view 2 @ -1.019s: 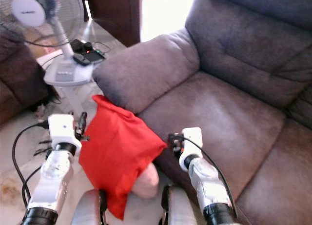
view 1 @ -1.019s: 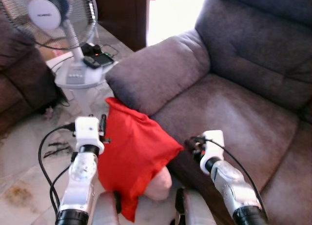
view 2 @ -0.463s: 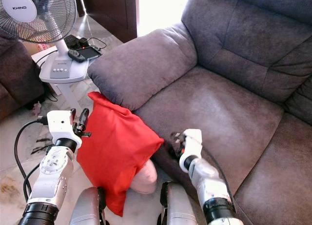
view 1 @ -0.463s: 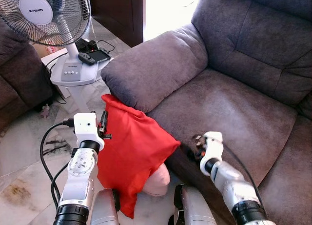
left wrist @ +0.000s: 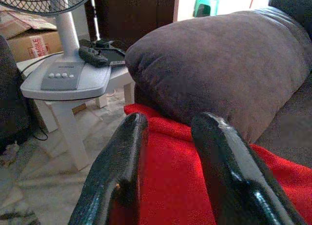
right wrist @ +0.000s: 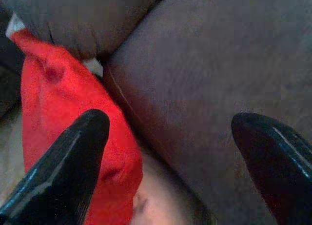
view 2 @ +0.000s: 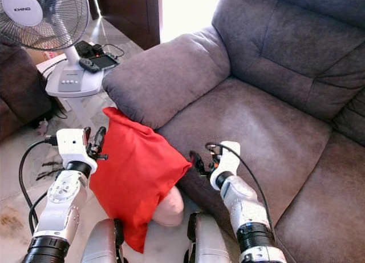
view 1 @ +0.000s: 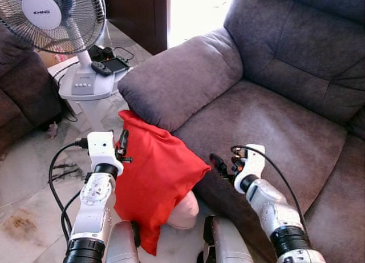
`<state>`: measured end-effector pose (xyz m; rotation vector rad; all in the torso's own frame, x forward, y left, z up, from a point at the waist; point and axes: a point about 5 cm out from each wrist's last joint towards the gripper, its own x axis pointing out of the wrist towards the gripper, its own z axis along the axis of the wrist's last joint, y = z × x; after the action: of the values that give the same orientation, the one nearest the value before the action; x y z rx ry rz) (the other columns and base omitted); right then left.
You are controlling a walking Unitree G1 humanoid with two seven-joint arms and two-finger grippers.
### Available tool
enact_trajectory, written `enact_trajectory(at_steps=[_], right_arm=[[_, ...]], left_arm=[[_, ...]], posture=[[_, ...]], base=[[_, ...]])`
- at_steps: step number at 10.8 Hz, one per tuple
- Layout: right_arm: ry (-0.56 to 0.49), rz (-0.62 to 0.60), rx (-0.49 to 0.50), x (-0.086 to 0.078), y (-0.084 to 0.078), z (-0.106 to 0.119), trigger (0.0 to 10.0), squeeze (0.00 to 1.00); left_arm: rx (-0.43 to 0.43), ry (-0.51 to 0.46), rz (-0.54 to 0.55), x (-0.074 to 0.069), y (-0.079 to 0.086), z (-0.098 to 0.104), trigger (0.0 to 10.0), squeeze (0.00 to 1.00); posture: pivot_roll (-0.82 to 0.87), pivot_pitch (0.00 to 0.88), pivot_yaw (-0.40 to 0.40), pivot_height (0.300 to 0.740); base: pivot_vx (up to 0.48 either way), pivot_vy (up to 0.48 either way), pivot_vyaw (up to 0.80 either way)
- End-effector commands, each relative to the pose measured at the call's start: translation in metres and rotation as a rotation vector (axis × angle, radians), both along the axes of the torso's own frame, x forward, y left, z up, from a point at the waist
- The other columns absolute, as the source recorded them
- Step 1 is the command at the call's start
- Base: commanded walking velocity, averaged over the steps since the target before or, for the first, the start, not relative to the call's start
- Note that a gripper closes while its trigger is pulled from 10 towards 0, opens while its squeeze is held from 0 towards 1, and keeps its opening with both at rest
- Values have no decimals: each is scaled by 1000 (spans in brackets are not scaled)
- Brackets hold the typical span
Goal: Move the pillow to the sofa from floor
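Down on the pale marble floor (view 1: 28,189), a bright red fabric pillow (view 1: 154,186) stands on its corner, leaning against the front of the grey-brown suede sofa (view 1: 268,120), its top corner tucked just under the sofa's padded armrest (view 1: 179,75). A pale pink rounded thing (view 1: 183,209) peeks out from beneath the pillow's lower edge; I can't tell what it is.

The robot's left gripper (view 1: 121,144) sits at the pillow's upper left edge, its two black fingers (left wrist: 119,181) a little apart, with the red cloth showing in the gap between them and nothing clamped. The right gripper (view 1: 219,165) hovers at the pillow's right corner, by the front edge of the sofa seat, its fingers (right wrist: 68,161) spread wide, one over the red fabric and the other over the seat cushion.

Beyond the armrest stands a white pedestal fan (view 1: 57,17) on its round base (view 1: 85,86), and next to the base lies a dark handheld game console (view 1: 111,65) with cables. A dark wooden cabinet (view 1: 140,15) stands behind, and another dark brown sofa (view 1: 20,92) sits on the robot's far left. Black cables (view 1: 57,177) trail over the floor by the left arm.
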<state>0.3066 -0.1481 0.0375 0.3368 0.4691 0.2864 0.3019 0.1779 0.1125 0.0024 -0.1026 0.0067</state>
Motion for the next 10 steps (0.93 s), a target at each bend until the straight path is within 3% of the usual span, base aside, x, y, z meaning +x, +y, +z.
enact_trajectory(at_steps=[1,10], right_arm=[[26,38,-18,-3,6,-6,10000,0],[21,64,37,7,29,-11,10000,0]], left_arm=[[-11,19,-5,2,0,-3,10000,0],[-11,5,11,0,2,1,10000,0]], posture=[[25,130,-45,600],[76,165,-60,600]], base=[[0,0,0],[0,0,0]])
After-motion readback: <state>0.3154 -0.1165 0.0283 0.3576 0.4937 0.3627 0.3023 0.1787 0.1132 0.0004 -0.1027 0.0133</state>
